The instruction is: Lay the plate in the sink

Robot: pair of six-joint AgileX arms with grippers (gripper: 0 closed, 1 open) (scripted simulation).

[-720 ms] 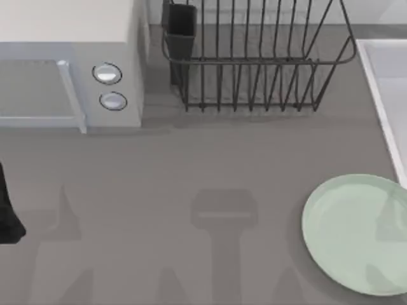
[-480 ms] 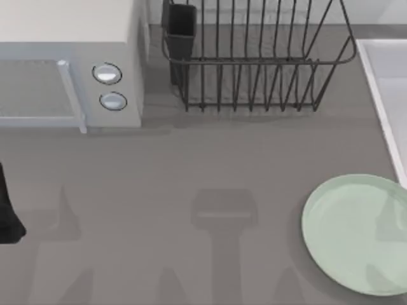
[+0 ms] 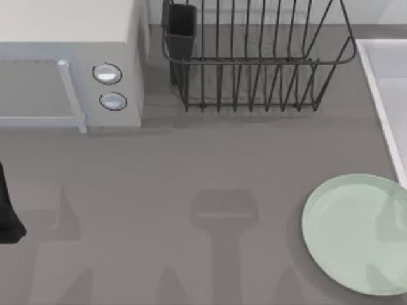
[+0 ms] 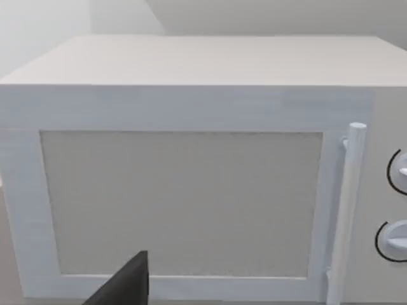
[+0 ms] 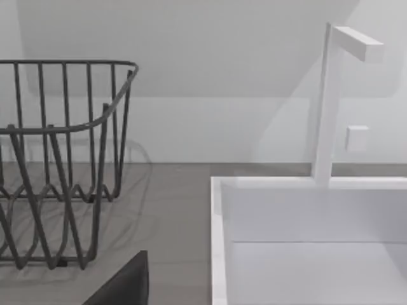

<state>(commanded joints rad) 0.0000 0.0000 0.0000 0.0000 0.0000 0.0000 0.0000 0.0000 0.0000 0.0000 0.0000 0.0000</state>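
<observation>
The pale mint-green plate [image 3: 353, 232] lies flat on the grey table at the front right, with its right side cut off by the picture's edge. The white sink [image 3: 379, 76] runs along the right edge, and its near corner almost meets the plate's rim. In the right wrist view the sink [image 5: 220, 241] sits close ahead, and a dark part of my right gripper [image 5: 124, 287] juts in at the picture's edge. My left arm [image 3: 7, 213] is parked at the table's left edge. A dark part of my left gripper [image 4: 127, 287] faces the microwave.
A white microwave [image 3: 70, 76] with two knobs stands at the back left. A black wire dish rack [image 3: 254, 60] with a dark cup stands at the back middle. A white faucet [image 5: 325, 101] rises behind the sink. Bare grey tabletop spans the middle and front.
</observation>
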